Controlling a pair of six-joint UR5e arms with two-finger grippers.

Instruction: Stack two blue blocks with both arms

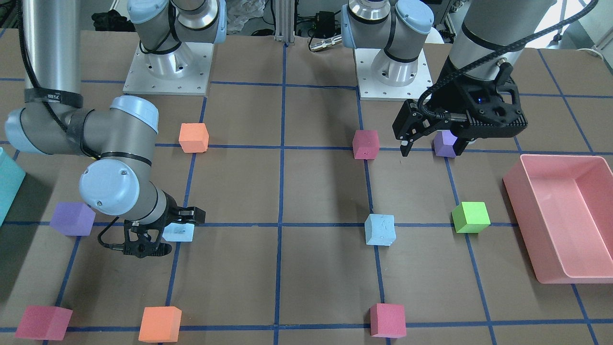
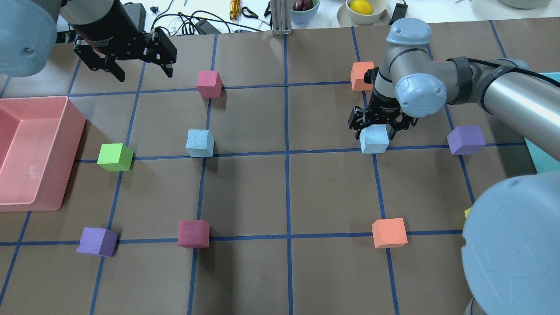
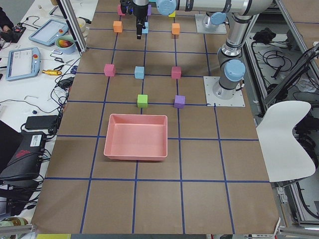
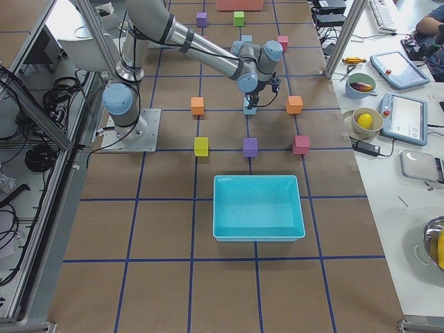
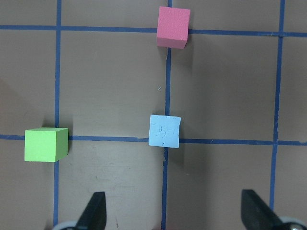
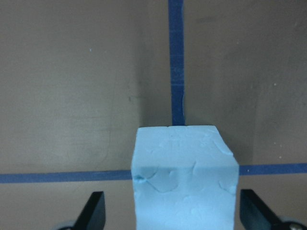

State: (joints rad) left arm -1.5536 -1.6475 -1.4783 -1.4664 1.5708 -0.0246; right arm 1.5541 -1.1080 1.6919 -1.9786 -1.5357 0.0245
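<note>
Foam likely makes both cubes light and squashy, so opposite flat faces suit gentle pinching: the right blue block (image 2: 374, 139) sits on the worktop (image 2: 280, 197) inside the wide-spread right tool (image 2: 379, 129), while the left blue block (image 2: 200, 143) lies free, nearer than the wide left tool (image 2: 144, 75).

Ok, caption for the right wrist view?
Open right gripper straddling one blue block, fingers not yet closed.
</note>
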